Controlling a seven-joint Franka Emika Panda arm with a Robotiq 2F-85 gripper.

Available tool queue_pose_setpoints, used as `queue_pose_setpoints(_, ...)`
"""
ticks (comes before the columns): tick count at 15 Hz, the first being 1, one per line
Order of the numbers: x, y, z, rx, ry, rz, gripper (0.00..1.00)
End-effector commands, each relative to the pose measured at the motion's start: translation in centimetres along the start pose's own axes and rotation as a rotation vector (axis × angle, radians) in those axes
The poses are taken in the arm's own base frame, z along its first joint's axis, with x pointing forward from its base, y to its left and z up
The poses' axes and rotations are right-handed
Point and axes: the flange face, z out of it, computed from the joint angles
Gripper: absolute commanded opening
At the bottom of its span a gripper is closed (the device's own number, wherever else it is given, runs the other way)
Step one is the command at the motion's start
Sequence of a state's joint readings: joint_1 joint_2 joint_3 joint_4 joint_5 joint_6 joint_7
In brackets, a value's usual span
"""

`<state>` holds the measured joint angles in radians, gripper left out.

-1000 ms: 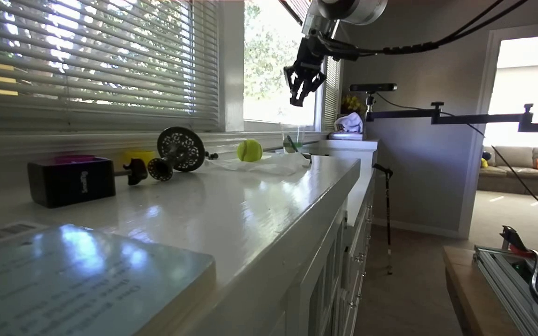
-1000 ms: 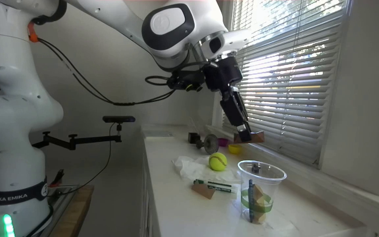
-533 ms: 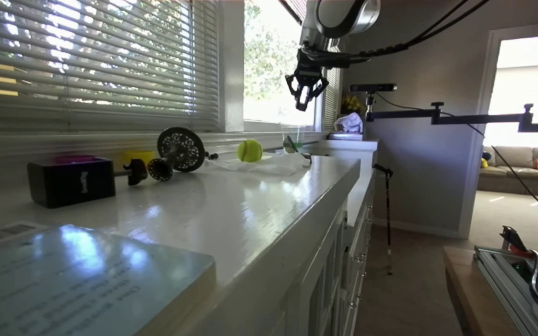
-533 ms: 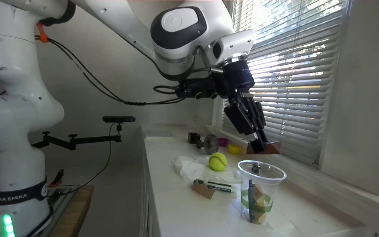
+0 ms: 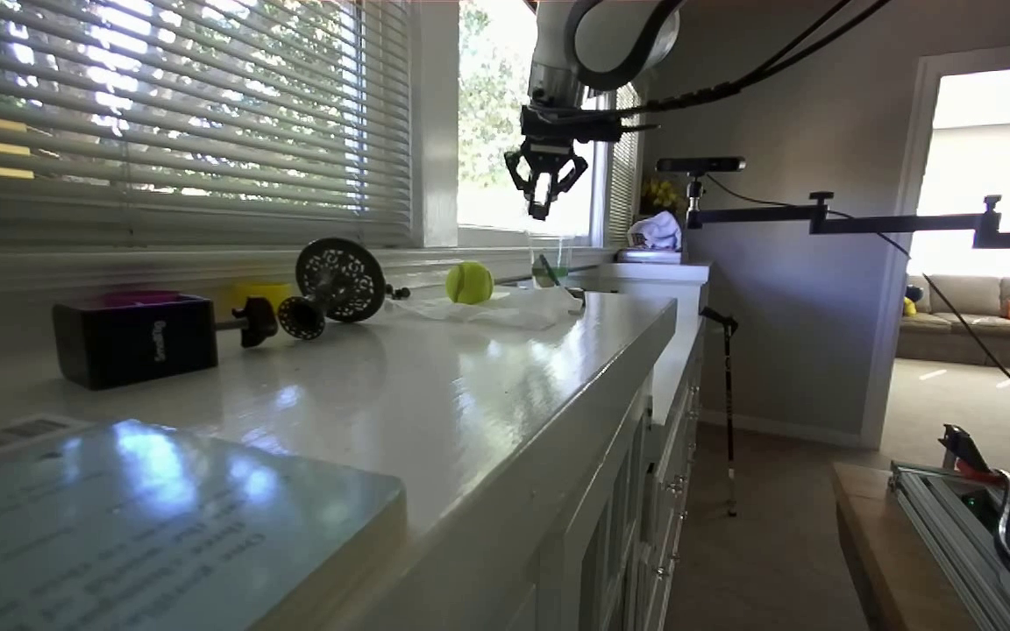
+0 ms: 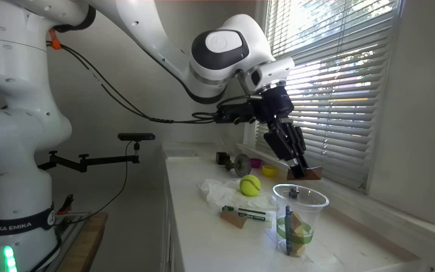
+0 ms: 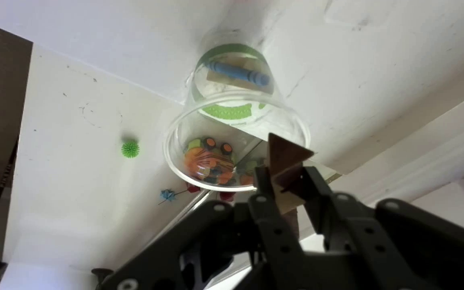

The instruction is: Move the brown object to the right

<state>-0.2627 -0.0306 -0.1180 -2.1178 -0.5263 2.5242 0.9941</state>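
The brown object is a reddish-brown block with a triangular face, held up in the air in an exterior view (image 6: 312, 173). My gripper (image 6: 297, 172) is shut on it. In the wrist view the block (image 7: 287, 155) sits between the two fingertips (image 7: 286, 174), and its tip overlaps the right side of the clear cup's rim (image 7: 237, 96). In an exterior view the block is above and behind the cup (image 6: 300, 187). In an exterior view the gripper (image 5: 540, 212) hangs high near the window; the block is hard to make out there.
A brown flat piece (image 6: 233, 219), marker (image 6: 255, 215), tennis ball (image 6: 250, 185) and tissue (image 6: 217, 192) lie on the counter. A black reel-like thing (image 5: 338, 280), dark box (image 5: 135, 346), yellow bowl (image 6: 269, 171) and book (image 5: 163, 517) are farther along. The window sill runs alongside.
In an exterior view my gripper has moved right and down with the brown block, coming closer over the clear cup. The block stays in the jaws. The things on the counter have not moved.
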Motion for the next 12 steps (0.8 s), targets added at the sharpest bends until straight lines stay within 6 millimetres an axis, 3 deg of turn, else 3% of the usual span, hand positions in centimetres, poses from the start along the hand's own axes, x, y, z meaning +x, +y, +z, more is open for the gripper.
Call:
queue_pose_setpoints(1, 0.2, -0.3, 0.7, -0.017, 0.030, 0.022, 0.06)
queue_pose_setpoints(7, 0.5, 1.0, 1.6, -0.045, 0.026, 0.045, 0.06)
queue_pose_setpoints(11, -0.7, 0.3, 2.9, -0.056, -0.005, 0.022, 0.06)
queue_pose_setpoints(12, -0.9, 0.0, 3.1, -0.057, -0.010, 0.017, 0.49)
